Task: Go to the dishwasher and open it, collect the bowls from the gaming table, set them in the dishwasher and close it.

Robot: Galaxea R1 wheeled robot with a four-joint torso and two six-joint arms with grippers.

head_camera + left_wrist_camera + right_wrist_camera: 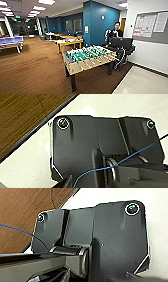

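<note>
The gaming table [87,58], a table-football table with a green field and rods, stands ahead in the head view on brown wood-look flooring [37,70], its near end close to the pale tile floor [142,82]. A person [116,31] stands just behind its far end beside a dark monitor [122,43]. Yellow-wood tables [68,41] lie farther back by the blue wall [100,22]. Whether either claw is apart or together cannot be told
</note>
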